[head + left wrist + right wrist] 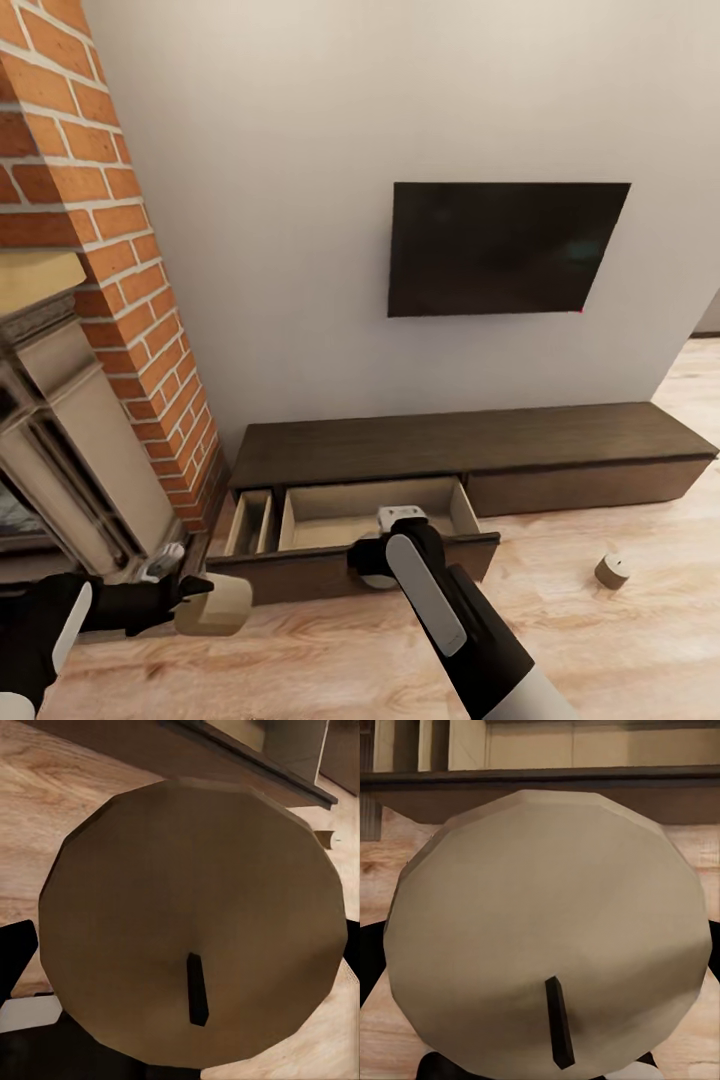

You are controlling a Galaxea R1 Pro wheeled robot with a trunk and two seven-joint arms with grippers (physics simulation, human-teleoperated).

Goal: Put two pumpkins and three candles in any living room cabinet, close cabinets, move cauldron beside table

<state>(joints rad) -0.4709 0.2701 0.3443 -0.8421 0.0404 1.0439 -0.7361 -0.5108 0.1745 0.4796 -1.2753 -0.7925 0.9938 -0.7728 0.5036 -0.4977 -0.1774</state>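
My left gripper (198, 600) is shut on a tan candle (216, 606), held low over the floor in front of the cabinet's left end. The left wrist view looks onto this candle's (187, 915) top with its dark wick. My right gripper (371, 567) is shut on a second candle (547, 922), just before the front panel of the open drawer (365, 512). A third candle (611, 571) stands on the floor to the right. The long dark-brown cabinet (470, 440) runs along the wall. The pumpkins, cauldron and table are out of view.
A brick fireplace (110, 300) rises at the left, close to my left arm. A black television (505, 248) hangs on the white wall above the cabinet. A narrower compartment (250, 522) beside the wide one is part of the same open drawer. Light wooden floor (620, 640) stretches to the right.
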